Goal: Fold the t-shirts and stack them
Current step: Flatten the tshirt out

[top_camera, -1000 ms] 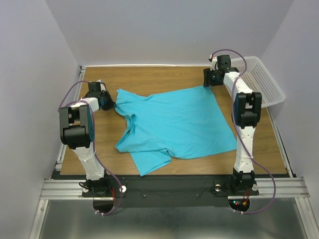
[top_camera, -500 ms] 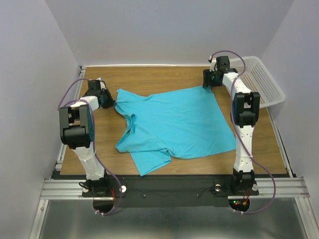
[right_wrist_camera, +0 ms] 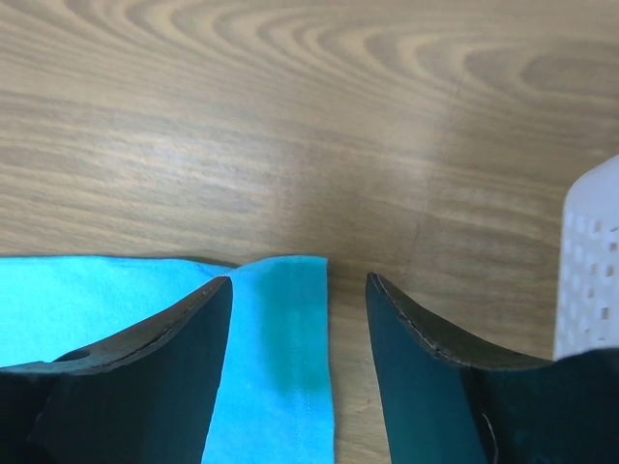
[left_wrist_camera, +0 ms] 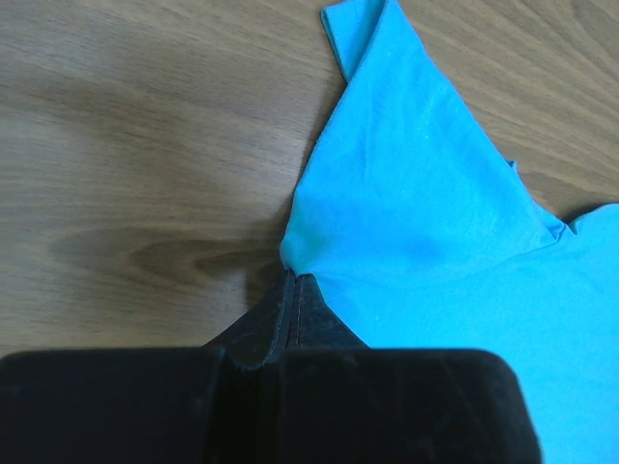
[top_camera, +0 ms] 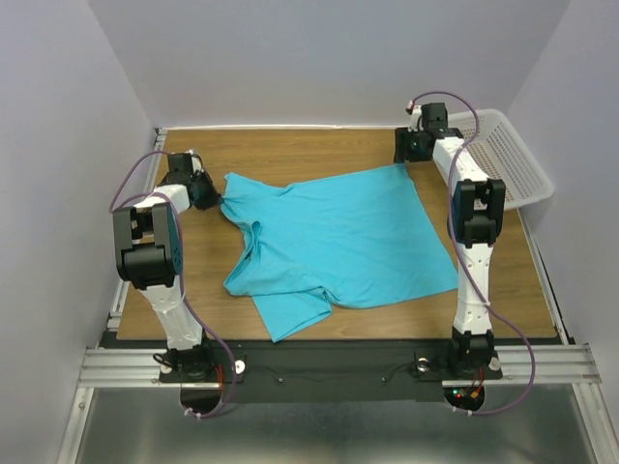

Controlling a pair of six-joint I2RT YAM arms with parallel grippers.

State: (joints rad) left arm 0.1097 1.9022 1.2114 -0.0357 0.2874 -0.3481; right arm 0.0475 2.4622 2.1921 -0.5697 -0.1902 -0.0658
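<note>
One turquoise t-shirt [top_camera: 338, 242] lies spread on the wooden table, neck toward the left, one sleeve [top_camera: 295, 314] pointing to the near edge. My left gripper [top_camera: 215, 199] is shut on the fabric at the shirt's far-left sleeve edge; in the left wrist view the cloth [left_wrist_camera: 426, 213] bunches into the closed fingertips [left_wrist_camera: 293, 275]. My right gripper [top_camera: 414, 155] stands open over the shirt's far-right hem corner [right_wrist_camera: 290, 329], one finger above the cloth, the other over bare wood, nothing pinched.
A white perforated basket [top_camera: 508, 159] sits at the table's far right, its corner [right_wrist_camera: 592, 261] showing beside my right gripper. Bare wooden table [top_camera: 290, 150] runs behind the shirt. Grey walls enclose three sides.
My right gripper has moved slightly toward the far edge, past the hem corner. The left gripper and the shirt stay as they were.
</note>
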